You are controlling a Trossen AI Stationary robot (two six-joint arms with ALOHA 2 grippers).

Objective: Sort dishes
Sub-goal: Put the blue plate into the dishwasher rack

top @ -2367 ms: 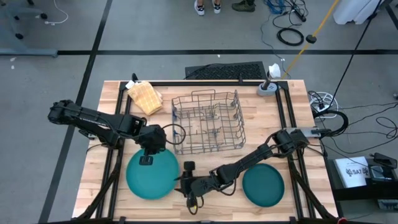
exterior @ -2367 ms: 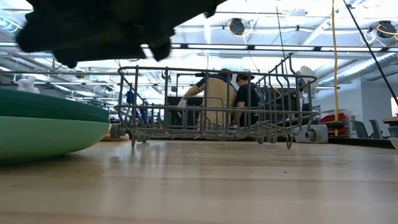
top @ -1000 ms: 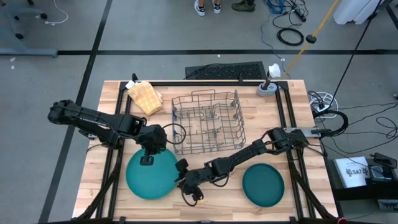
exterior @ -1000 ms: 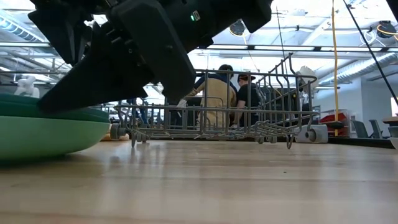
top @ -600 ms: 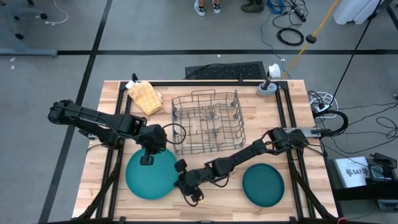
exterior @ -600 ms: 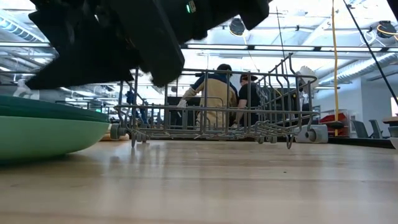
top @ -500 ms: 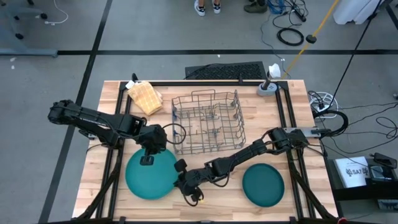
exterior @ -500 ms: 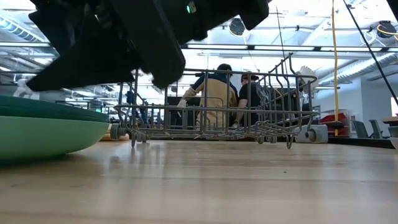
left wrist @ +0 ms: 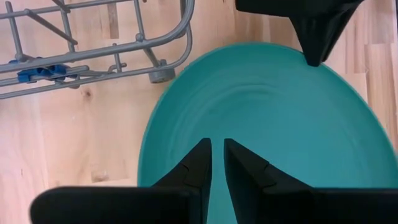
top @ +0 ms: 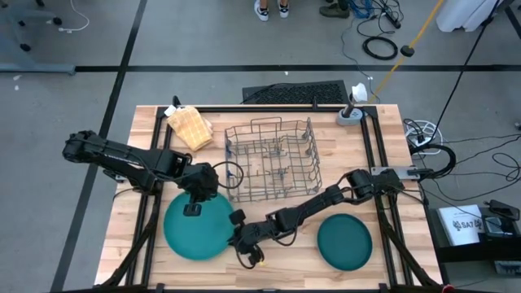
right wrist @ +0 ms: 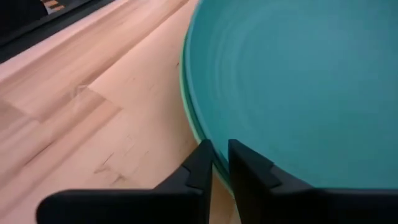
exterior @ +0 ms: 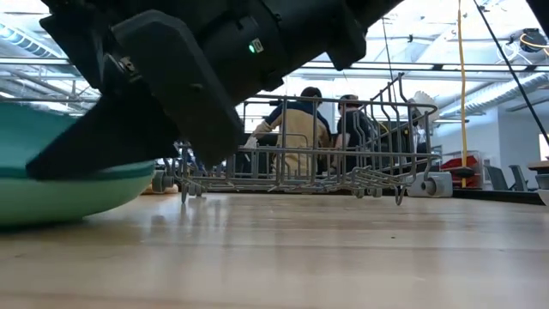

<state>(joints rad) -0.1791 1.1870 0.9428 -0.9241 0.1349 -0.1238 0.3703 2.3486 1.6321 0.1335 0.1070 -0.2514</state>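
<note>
A teal plate [top: 195, 232] lies on top of a light green plate [exterior: 51, 193] at the table's near left. My right gripper [top: 237, 225] reaches in from the right and is still part open around the teal plate's right rim. My left gripper [top: 191, 210] stands shut over the far part of the teal plate [left wrist: 280, 124]. A dark green plate [top: 344, 242] rests flat on the table at the near right. My right gripper has the teal plate's rim [right wrist: 210, 163] between its two fingers, one on the top face and one outside the edge. It comes slanting down from the table's right. In the low view the teal plate [exterior: 26, 137] stands tipped above the light green one. My left gripper's shut fingers [left wrist: 200, 163] point down at the plate's top face; whether they touch it I cannot tell.
A grey wire rack [top: 273, 159] stands at the table's far middle, close behind the teal plate. A tan waffle-textured lump [top: 190, 126] lies at the far left. Bare wood lies between the two plates along the near edge. People sit in the room beyond the rack.
My right gripper has moved a little toward the teal plate and partly closed around its right rim. In the low view the teal plate now rises higher over the light green plate than before, tipped up.
</note>
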